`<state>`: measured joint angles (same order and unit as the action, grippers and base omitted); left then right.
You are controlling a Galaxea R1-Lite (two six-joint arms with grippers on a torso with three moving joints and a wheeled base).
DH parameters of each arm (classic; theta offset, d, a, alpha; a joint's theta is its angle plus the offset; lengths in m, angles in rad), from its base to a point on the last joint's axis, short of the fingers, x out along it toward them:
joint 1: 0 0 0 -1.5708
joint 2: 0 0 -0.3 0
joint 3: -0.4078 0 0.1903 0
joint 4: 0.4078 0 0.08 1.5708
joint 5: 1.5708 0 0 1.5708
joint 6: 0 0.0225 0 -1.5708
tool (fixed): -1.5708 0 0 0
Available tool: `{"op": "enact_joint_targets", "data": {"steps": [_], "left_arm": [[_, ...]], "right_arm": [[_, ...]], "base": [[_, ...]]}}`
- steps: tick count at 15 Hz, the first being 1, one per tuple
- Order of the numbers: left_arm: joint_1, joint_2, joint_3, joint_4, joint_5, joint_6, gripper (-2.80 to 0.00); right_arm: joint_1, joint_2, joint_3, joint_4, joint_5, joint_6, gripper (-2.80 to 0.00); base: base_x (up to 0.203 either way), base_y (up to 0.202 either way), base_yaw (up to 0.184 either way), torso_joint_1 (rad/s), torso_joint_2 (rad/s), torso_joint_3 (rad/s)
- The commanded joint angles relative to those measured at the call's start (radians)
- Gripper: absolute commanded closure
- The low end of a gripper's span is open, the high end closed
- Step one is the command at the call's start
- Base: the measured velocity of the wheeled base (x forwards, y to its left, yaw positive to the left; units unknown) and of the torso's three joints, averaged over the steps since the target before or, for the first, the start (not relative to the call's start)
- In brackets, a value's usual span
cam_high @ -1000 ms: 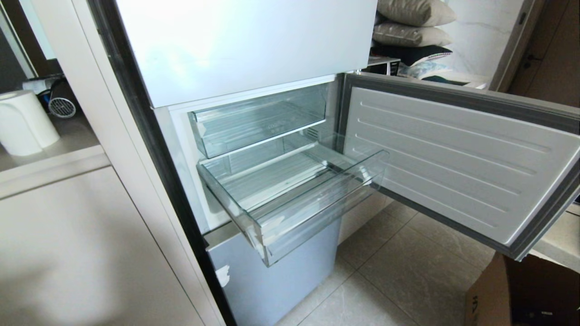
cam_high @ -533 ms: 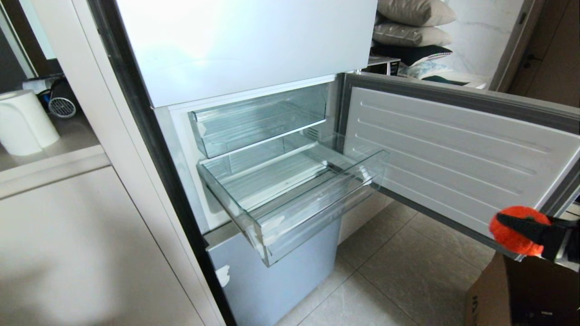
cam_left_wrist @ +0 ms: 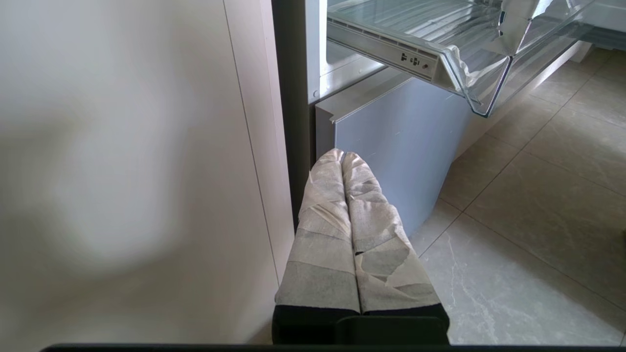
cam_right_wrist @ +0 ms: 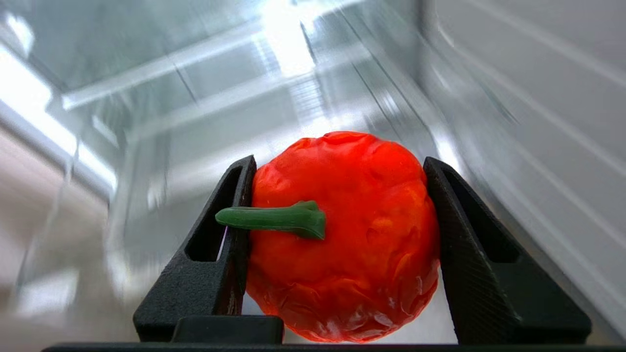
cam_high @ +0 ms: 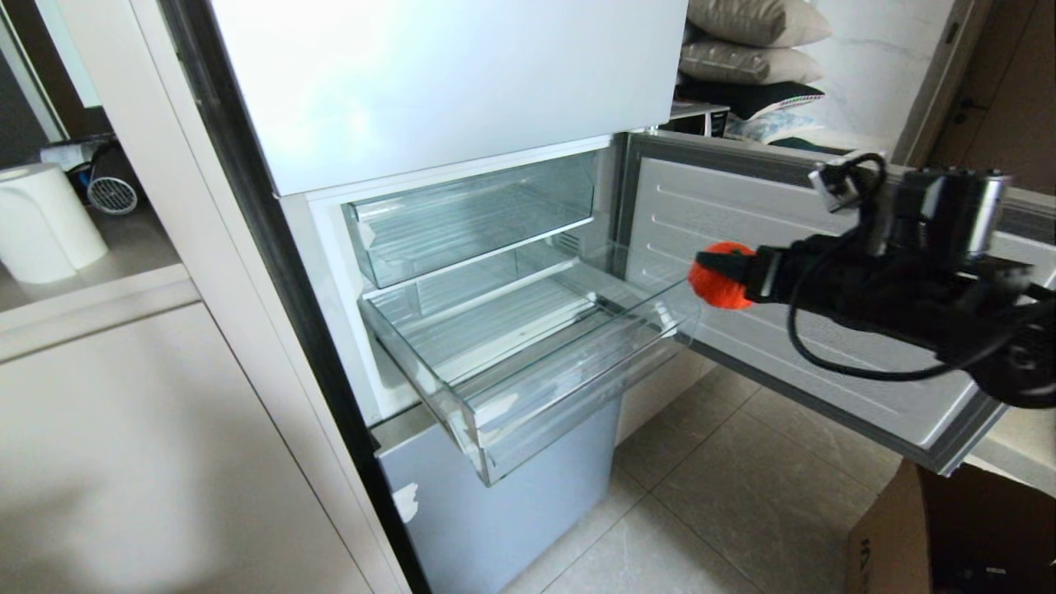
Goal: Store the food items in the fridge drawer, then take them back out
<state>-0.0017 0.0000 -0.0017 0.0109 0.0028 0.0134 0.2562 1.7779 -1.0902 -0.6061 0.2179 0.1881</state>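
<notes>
Nearest me, my left gripper (cam_left_wrist: 349,161) sat parked low beside the lower fridge panel (cam_left_wrist: 401,142), fingers pressed together. My right gripper (cam_high: 716,276) was clamped on the red tomato (cam_high: 716,285), just beside the pulled-out fridge drawer (cam_high: 577,375), before the open door (cam_high: 825,272).

Fridge drawer (cam_right_wrist: 205,98) blurred behind tomato (cam_right_wrist: 342,234)

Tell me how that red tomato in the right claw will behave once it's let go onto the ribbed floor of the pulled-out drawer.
The tomato is round, so it may roll a little, though the fridge drawer's ribs should check it. Its wrinkled, glossy skin suggests a light, slightly soft piece, unlikely to break. The right claw holds it by two sides only, so it could slip out fast.
</notes>
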Motion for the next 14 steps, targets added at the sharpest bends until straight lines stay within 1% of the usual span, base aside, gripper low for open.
{"op": "enact_joint_targets", "data": {"steps": [1, 3, 4, 5, 6, 8, 11, 13, 14], "left_arm": [[0.000, 0.000, 0.000, 0.000, 0.000, 0.000, 0.00], [0.000, 0.002, 0.000, 0.000, 0.000, 0.000, 0.00], [0.000, 0.000, 0.000, 0.000, 0.000, 0.000, 0.00], [0.000, 0.000, 0.000, 0.000, 0.000, 0.000, 0.00], [0.000, 0.002, 0.000, 0.000, 0.000, 0.000, 0.00], [0.000, 0.000, 0.000, 0.000, 0.000, 0.000, 0.00], [0.000, 0.000, 0.000, 0.000, 0.000, 0.000, 0.00], [0.000, 0.001, 0.000, 0.000, 0.000, 0.000, 0.00], [0.000, 0.002, 0.000, 0.000, 0.000, 0.000, 0.00]], "right_arm": [[0.087, 0.241, -0.201, -0.015, -0.042, -0.001, 0.00], [0.122, 0.314, -0.307, -0.047, -0.059, -0.016, 0.00], [0.133, 0.352, -0.348, -0.071, -0.066, -0.040, 0.00], [0.147, 0.391, -0.390, -0.108, -0.090, -0.094, 0.00], [0.157, 0.423, -0.432, -0.138, -0.137, -0.134, 0.00], [0.184, 0.496, -0.509, -0.195, -0.193, -0.159, 0.00], [0.213, 0.574, -0.542, -0.263, -0.219, -0.168, 0.00], [0.225, 0.631, -0.547, -0.392, -0.253, -0.178, 0.00], [0.232, 0.647, -0.556, -0.406, -0.265, -0.194, 0.00]], "base": [[0.000, 0.000, 0.000, 0.000, 0.00, 0.000], [0.000, 0.000, 0.000, 0.000, 0.00, 0.000], [0.000, 0.000, 0.000, 0.000, 0.00, 0.000], [0.000, 0.000, 0.000, 0.000, 0.00, 0.000], [0.000, 0.000, 0.000, 0.000, 0.00, 0.000], [0.000, 0.000, 0.000, 0.000, 0.00, 0.000], [0.000, 0.000, 0.000, 0.000, 0.00, 0.000], [0.000, 0.000, 0.000, 0.000, 0.00, 0.000], [0.000, 0.000, 0.000, 0.000, 0.00, 0.000]]}}
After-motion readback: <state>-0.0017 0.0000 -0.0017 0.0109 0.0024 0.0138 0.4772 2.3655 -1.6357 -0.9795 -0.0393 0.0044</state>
